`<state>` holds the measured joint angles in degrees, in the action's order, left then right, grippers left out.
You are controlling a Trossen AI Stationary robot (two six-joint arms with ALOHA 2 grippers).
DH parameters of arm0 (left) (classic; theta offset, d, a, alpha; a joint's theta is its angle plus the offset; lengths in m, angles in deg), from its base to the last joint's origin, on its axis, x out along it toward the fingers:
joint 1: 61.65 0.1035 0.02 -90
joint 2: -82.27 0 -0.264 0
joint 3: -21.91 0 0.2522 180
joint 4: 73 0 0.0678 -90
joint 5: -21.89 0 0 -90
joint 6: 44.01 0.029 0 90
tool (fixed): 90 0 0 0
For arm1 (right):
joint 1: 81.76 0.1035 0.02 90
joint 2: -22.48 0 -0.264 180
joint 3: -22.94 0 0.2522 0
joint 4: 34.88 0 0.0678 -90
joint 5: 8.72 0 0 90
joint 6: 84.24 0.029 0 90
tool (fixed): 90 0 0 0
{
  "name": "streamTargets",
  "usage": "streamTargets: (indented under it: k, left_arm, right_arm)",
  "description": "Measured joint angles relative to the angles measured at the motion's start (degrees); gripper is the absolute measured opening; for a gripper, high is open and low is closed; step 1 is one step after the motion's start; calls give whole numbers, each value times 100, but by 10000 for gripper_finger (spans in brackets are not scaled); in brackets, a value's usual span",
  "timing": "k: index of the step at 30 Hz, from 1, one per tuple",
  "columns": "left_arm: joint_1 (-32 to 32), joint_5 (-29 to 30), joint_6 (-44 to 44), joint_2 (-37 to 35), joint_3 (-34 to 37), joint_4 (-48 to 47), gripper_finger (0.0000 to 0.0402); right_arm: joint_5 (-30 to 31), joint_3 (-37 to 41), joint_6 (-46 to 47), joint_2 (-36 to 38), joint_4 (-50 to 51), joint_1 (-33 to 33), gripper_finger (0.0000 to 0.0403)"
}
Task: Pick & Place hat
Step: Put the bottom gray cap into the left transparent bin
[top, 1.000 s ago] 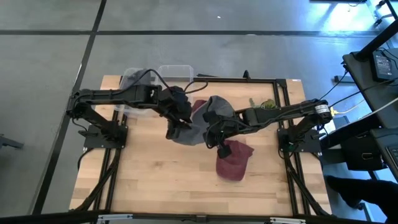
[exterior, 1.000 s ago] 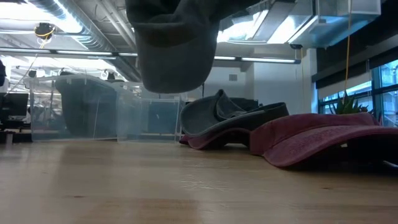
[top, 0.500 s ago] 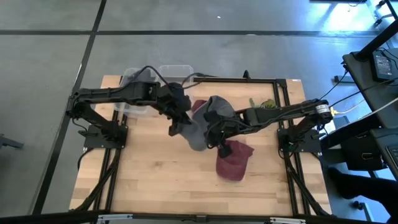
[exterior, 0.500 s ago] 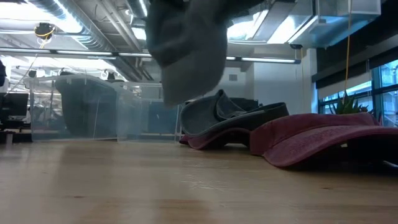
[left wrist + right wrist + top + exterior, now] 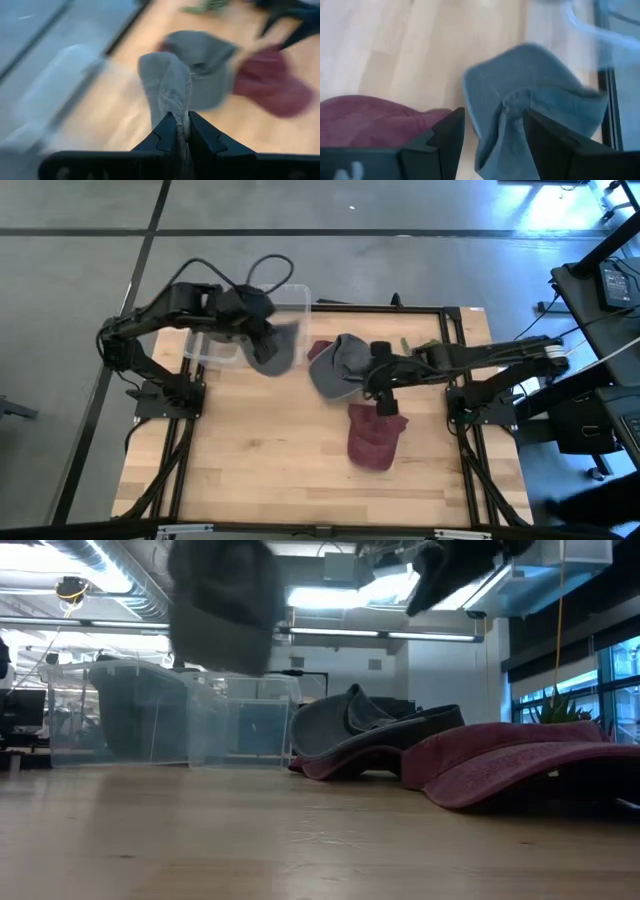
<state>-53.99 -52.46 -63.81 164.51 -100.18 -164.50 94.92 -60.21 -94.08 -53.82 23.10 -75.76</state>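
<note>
The soft grey fabric hat (image 5: 272, 350) hangs in the air from the left gripper (image 5: 178, 131), whose two dark fingers are pinched together on a fold of its cloth. In the high view it is over the tabletop's far left part, just beside the clear plastic bin (image 5: 215, 348) and overlapping that bin's near edge; in the low view it dangles well above the wood, in front of the bin's wall.

Judging by how it droops and bunches, the hat is light and limp: it will not hold its shape, may swing as the arm travels, and will collapse where it is let go. A pinch on a doubled fold or on the brim seam looks the surest hold, since a single thin layer could slide out.

A second grey hat (image 5: 340, 365) lies on the light wooden tabletop (image 5: 260, 460) near the middle, resting partly on a dark red cloth at its far side. Just beside it, toward the near edge, lies a maroon cap (image 5: 376, 437).

The right gripper (image 5: 492, 140) hovers above the second grey hat with its fingers apart and nothing between them; its wrist view looks down on that hat's crumpled crown, with the maroon cap to one side.

The likely step in hand is carrying the held hat to the bin.
</note>
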Motion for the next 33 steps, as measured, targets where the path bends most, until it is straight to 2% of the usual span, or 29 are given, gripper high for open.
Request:
streamTargets:
  k: [4,7,11,15,19,26,33]
  left_arm:
    - [133,808,-312,-164,-238,-758,24]
    - [304,929,-563,-459,-328,-936,24]
    - [542,1190,-474,-912,-337,-1005,24]
    - [833,1645,-236,-1161,-337,-1234,24]
    - [1070,1620,-197,-1279,-178,-1245,24]
    - [1411,1821,-22,-1462,738,-1186,24]
    - [1606,1806,284,-1846,2036,-296,24]
  right_arm:
    - [77,946,84,809,-875,-98,200]
    - [186,1380,82,1285,-1253,-158,200]
    - [188,1699,83,1765,-1495,-223,200]
    - [195,1831,85,1931,-1572,-263,200]
    - [178,1836,84,1884,-1572,-258,200]
    - [180,1836,84,1709,-1568,-258,200]
    - [180,1836,84,1669,-1571,-258,200]
